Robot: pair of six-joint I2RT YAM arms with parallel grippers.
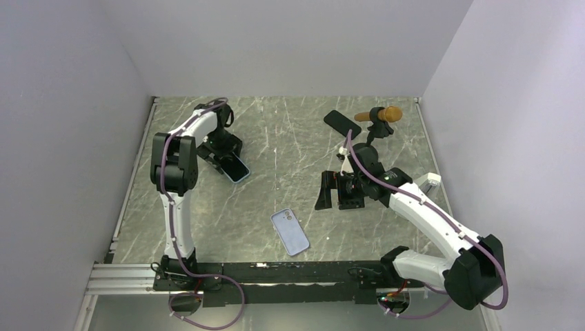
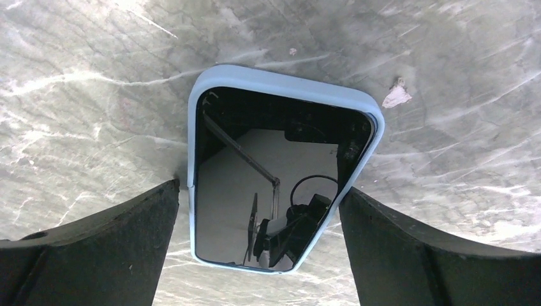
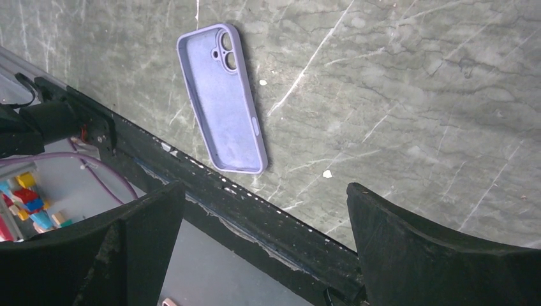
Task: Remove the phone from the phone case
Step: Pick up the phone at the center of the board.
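Observation:
A phone in a light blue case [image 1: 235, 167] lies screen up at the back left of the table. In the left wrist view the phone [image 2: 268, 185] fills the middle, with the case rim [image 2: 287, 80] around its dark, reflecting screen. My left gripper [image 1: 224, 160] [image 2: 259, 188] is open, its fingers [image 2: 127, 229] straddling the phone's far part close to both long edges. My right gripper [image 1: 338, 198] [image 3: 266, 191] is open and empty, hanging above the table right of centre.
An empty lilac case [image 1: 290, 232] [image 3: 223, 99] lies inside up near the front middle. A bare black phone [image 1: 342, 123] and an orange-handled object [image 1: 381, 114] sit at the back right. A black rail [image 1: 276, 273] [image 3: 255, 213] runs along the near edge.

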